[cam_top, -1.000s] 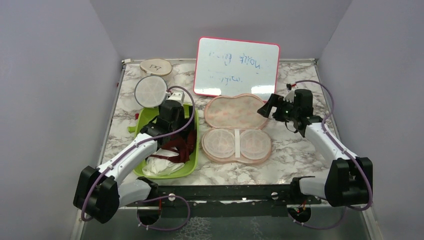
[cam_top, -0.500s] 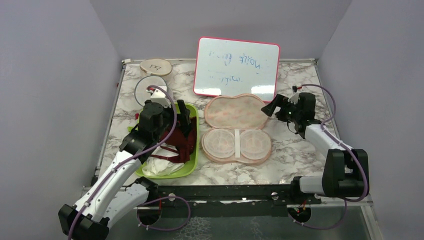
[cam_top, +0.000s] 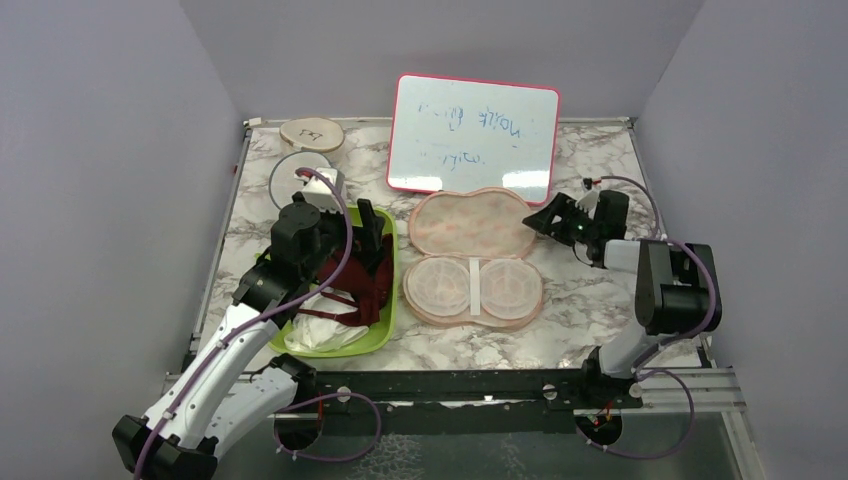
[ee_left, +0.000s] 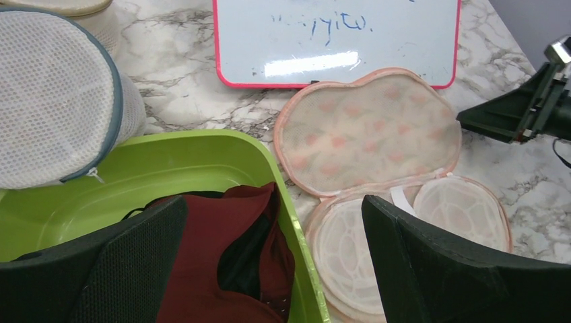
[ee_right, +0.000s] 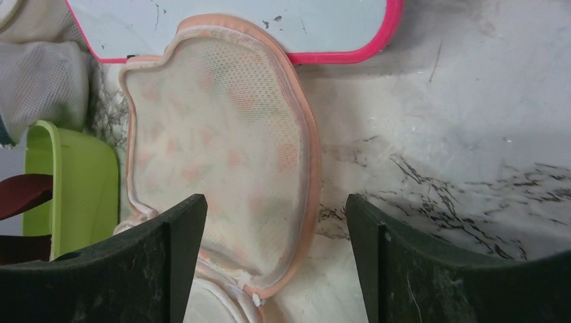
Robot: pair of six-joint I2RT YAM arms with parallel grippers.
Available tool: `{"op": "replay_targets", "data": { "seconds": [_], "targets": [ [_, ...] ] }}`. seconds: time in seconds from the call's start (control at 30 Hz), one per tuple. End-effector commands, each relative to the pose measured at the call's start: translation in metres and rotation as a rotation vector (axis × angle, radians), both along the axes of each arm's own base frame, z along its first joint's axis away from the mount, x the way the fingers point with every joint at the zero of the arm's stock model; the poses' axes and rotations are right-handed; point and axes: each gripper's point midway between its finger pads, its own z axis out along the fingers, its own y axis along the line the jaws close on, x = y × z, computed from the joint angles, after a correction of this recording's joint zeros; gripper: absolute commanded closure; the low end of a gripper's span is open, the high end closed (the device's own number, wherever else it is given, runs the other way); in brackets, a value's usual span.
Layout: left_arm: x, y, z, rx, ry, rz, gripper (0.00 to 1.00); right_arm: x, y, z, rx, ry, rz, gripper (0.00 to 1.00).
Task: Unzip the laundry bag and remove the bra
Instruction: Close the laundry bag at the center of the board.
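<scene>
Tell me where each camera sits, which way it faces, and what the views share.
Top external: high behind the bases, looking down on the table; left arm and right arm show whole.
Left wrist: over the green tub, facing the whiteboard and open laundry bag; own fingers frame the bottom.
Right wrist: by the bag's right end, looking down on its lid, whiteboard beyond; own fingers below.
Shared: all three show bag, whiteboard and tub.
</scene>
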Motion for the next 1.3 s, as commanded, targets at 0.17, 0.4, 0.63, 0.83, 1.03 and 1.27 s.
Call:
{"op": "replay_targets", "data": {
  "seconds": [0.17,0.4,0.63,0.83,1.03,1.27],
  "targets": [
    [-0.012,-0.026,0.011,-0.035,-0.025,-0.165,0.01,0.032,0.018,0.005,0.084,-0.123,0.158,0.33],
    [-0.011,-0.028,0.012,-0.028,-0.024,-0.175,0.01,0.029,0.035,0.003,0.171,-0.151,0.292,0.45],
    [-0.012,-0.043,0.012,-0.035,-0.006,-0.254,0.01,0.027,0.041,0.012,0.22,-0.172,0.329,0.59],
    [-0.002,-0.064,0.014,0.003,-0.022,-0.363,0.01,0.016,0.044,0.037,0.219,-0.212,0.345,0.73],
    [0.013,-0.087,0.019,0.012,-0.03,-0.462,0.01,0.002,0.044,0.057,0.201,-0.236,0.346,0.89],
    [0.026,-0.127,0.019,0.078,-0.072,-0.697,0.01,-0.016,0.053,0.083,0.171,-0.307,0.38,0.99]
  ]
}}
